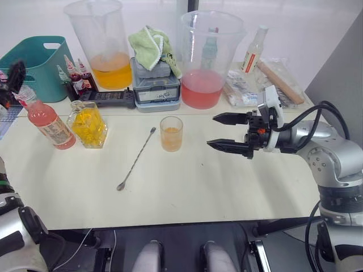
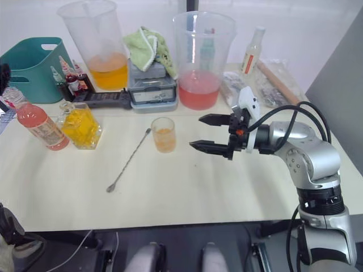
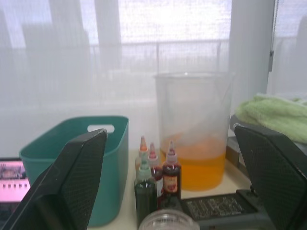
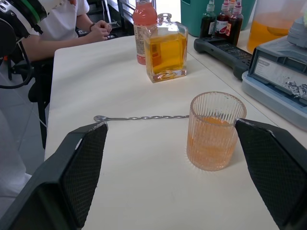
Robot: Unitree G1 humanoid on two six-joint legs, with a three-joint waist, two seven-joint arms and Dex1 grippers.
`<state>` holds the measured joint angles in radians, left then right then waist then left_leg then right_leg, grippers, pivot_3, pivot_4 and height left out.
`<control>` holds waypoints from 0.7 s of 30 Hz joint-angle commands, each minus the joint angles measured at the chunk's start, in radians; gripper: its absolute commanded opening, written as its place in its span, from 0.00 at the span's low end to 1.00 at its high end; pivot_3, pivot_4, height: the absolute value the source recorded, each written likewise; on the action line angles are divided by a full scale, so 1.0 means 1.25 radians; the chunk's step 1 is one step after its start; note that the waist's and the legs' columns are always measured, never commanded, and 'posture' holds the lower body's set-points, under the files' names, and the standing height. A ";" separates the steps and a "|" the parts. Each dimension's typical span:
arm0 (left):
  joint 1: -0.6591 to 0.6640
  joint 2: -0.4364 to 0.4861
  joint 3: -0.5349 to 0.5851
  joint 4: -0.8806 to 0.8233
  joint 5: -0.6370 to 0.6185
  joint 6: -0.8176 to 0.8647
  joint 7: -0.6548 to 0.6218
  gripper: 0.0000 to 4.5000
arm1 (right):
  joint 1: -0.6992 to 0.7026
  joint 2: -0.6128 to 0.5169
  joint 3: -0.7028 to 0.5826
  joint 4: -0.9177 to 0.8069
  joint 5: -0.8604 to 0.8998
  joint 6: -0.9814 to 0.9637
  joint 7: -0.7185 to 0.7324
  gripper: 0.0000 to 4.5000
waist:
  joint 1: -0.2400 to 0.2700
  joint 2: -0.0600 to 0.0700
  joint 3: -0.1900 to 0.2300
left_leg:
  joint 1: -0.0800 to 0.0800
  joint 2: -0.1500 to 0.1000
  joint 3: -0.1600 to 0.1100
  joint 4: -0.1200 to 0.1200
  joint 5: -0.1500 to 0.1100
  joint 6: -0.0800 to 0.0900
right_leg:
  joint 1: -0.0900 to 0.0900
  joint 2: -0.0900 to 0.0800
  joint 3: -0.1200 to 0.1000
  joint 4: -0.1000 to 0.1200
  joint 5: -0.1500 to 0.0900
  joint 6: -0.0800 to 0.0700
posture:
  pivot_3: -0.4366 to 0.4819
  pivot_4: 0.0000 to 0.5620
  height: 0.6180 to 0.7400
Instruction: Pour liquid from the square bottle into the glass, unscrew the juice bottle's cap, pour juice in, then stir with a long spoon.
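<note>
Ribbed clear glass (image 1: 171, 134) w/ orange liquid on smooth cream counter (image 1: 187, 187); right tool (image 1: 227, 132) spread wide, empty.

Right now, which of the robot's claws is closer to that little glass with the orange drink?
The right. The right gripper hangs open just beside the glass, fingers aimed at it. The left gripper is far off past the juice bottle, by the teal basket.

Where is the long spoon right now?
The long spoon lies flat on the table, left of the glass and right of the square bottle, untouched.
</note>
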<state>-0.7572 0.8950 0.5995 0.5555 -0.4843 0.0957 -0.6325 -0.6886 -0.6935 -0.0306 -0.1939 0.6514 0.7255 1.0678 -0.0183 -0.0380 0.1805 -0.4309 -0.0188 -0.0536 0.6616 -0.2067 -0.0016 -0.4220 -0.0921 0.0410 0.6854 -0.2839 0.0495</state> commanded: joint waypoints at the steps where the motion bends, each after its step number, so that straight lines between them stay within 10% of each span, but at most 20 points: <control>1: -0.020 0.065 0.055 -0.121 -0.065 0.039 -0.009 0.99 | -0.031 0.001 -0.018 -0.002 0.019 -0.015 0.012 1.00 | -0.002 0.000 0.000 | 0.000 0.000 0.000 0.000 0.000 0.000 | 0.000 0.000 0.000 0.000 0.000 0.000 | 0.48 0.27 1.00; 12: 0.285 0.167 0.187 -0.659 -0.442 0.561 -0.093 0.99 | -0.086 -0.001 0.023 0.049 0.000 -0.041 0.101 1.00 | -0.010 0.000 0.000 | 0.001 0.002 0.000 0.000 0.000 0.000 | 0.001 0.000 0.001 0.000 0.000 0.000 | 0.48 0.27 1.00; 21: 0.666 0.043 0.240 -0.771 -0.274 0.480 -0.196 0.99 | 0.014 -0.092 0.012 0.066 -0.056 -0.079 0.133 1.00 | -0.011 0.001 0.000 | 0.005 0.003 0.002 -0.003 0.000 0.000 | 0.003 0.000 0.001 -0.003 0.000 0.000 | 0.48 0.27 1.00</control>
<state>0.0677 0.9500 0.8811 -0.3962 -0.8556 0.7519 -0.8565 -0.6939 -0.7914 0.0201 -0.1053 0.5902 0.6593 1.2254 -0.0319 -0.0368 0.1805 -0.4248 -0.0148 -0.0508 0.6582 -0.2068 -0.0016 -0.4176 -0.0918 0.0417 0.6802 -0.2840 0.0492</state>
